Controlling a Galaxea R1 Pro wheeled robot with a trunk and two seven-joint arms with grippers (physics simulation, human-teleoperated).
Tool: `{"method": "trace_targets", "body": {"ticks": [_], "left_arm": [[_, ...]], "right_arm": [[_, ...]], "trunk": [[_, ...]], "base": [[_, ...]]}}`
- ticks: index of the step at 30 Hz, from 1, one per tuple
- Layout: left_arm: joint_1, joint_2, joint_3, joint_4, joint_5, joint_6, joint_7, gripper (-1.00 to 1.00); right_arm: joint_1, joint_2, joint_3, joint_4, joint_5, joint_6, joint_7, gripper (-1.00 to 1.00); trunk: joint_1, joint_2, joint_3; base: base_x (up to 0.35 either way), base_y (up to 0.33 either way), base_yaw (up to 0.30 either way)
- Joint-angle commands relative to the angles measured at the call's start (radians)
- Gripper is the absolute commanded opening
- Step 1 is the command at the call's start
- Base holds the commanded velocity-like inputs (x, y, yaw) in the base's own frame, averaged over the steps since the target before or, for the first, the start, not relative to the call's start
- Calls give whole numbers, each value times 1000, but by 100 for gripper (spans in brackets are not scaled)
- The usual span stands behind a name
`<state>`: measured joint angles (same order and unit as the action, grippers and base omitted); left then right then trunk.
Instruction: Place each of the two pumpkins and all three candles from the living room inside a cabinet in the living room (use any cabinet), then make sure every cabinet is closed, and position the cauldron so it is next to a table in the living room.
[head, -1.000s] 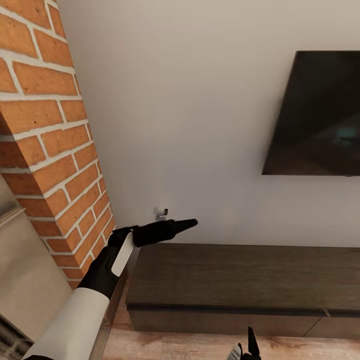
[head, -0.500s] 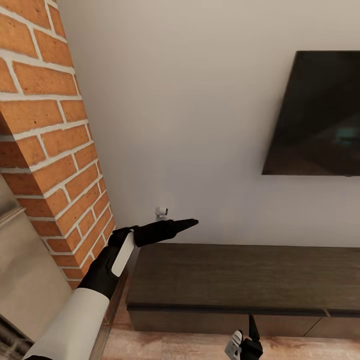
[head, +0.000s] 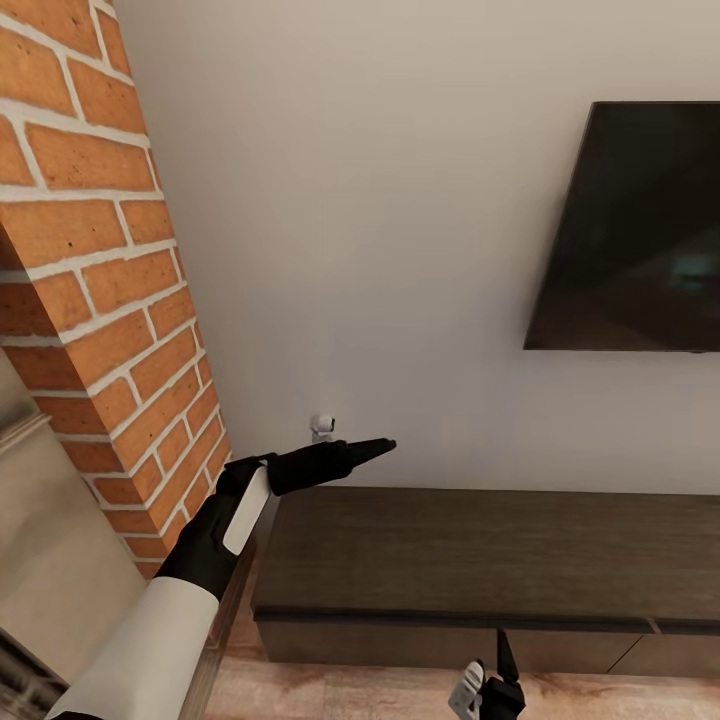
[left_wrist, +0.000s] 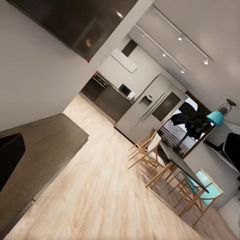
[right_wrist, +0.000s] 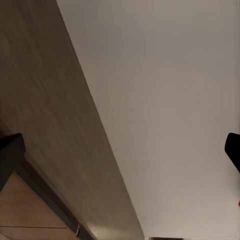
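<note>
**Both hands waiting at the low dark cabinet**

Here the long, low, dark-brown wooden cabinet (head: 480, 550) is standing against the pale wall under the black wall-mounted television (head: 640, 230), its flat top lying bare and its drawer fronts sitting flush and shut. The left hand (head: 350, 455), black-fingered on a white-sleeved arm, is hovering over the cabinet's left end, beside the red brick column (head: 100, 300); its fingers are spread wide apart and are gripping nothing. The right hand (head: 490, 685) is poking up just in front of the cabinet's front face, over the pale wood floor (head: 350, 695). In the right wrist view its two dark fingertips (right_wrist: 10, 157) are sitting far apart at opposite edges, so it is spread wide and empty, facing the cabinet top (right_wrist: 45, 125) and the wall. The left wrist view is looking along the cabinet (left_wrist: 45, 150) toward a kitchen and a dining table with wooden chairs (left_wrist: 175, 170).
</note>
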<state>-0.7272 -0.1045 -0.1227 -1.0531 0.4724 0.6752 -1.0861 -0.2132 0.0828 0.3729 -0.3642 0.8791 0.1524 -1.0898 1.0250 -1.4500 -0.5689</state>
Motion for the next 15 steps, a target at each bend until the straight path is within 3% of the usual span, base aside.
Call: {"method": "trace_targets", "body": {"ticks": [1, 15], "left_arm": [[0, 0, 0, 0, 0, 0, 0, 100], [0, 1, 2, 2, -1, -1, 1, 100]], "right_arm": [[0, 0, -1, -1, 0, -1, 0, 100], [0, 6, -2, -6, 0, -1, -5, 100]], "trunk": [[0, 0, 0], [54, -98, -44]], "base": [[0, 0, 0], [0, 0, 0]]}}
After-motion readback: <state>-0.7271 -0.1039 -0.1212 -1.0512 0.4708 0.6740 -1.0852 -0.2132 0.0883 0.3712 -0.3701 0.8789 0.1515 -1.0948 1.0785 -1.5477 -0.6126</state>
